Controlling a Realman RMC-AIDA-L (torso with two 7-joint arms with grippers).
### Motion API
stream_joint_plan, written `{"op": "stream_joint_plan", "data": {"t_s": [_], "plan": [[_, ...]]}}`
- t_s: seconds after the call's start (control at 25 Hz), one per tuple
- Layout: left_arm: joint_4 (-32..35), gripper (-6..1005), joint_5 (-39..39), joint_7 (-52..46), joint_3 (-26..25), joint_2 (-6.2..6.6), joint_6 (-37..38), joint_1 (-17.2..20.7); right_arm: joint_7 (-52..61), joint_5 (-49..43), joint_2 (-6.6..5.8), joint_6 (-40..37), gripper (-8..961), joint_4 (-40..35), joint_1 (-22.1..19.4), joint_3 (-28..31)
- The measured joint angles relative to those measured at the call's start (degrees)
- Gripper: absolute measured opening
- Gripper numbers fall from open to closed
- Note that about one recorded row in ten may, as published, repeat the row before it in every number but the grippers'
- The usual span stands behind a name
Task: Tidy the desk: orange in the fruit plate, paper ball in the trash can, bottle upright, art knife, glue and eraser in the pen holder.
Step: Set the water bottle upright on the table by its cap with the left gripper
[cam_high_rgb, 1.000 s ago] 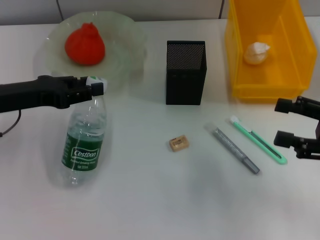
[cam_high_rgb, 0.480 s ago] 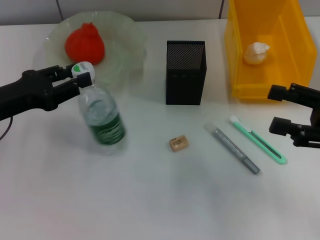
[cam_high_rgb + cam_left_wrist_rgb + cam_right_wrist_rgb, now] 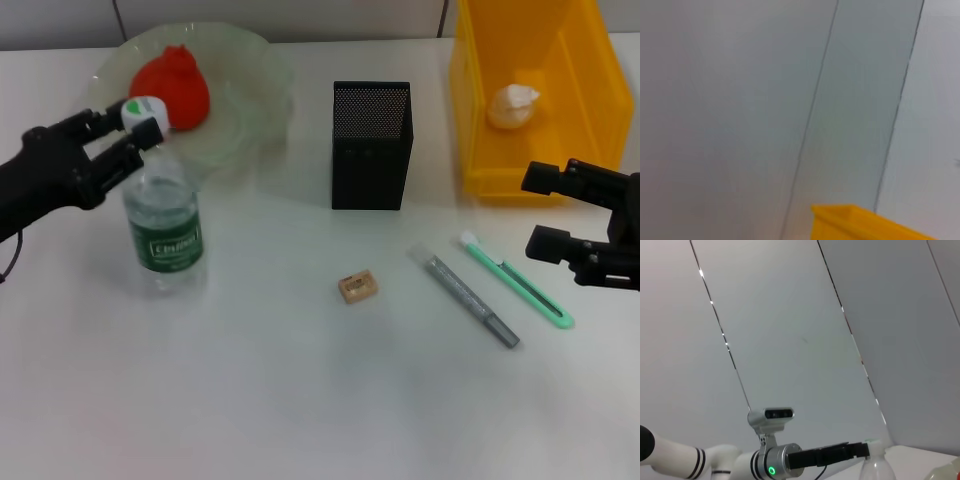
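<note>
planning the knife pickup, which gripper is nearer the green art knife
Right. The right gripper hovers open just right of the green art knife, by its upper end. The left gripper is across the desk, shut on the bottle cap.

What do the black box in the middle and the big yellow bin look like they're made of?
The black pen holder looks like metal mesh, matte: fine perforations show on its walls. The yellow trash can looks like moulded plastic, smooth and slightly glossy, with evenly coloured walls. Both are guesses from appearance.
</note>
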Motion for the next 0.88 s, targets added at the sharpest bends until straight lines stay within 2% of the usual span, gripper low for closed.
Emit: {"op": "stream_joint_plan", "data": {"t_s": [0.48,0.88], "plan": [[-14.4,431,-14.4,21.5,-1.1,-0.29,-4.7,0.2,-0.1,0.8,0.44,0.4,846,1.5,1.2,0.0],[-18.4,488,-16.5,26.6,-1.3,-0.56,-4.2,0.4,-0.7,0.8,0.74,0.6,845,1.5,1.3,0.0]]}}
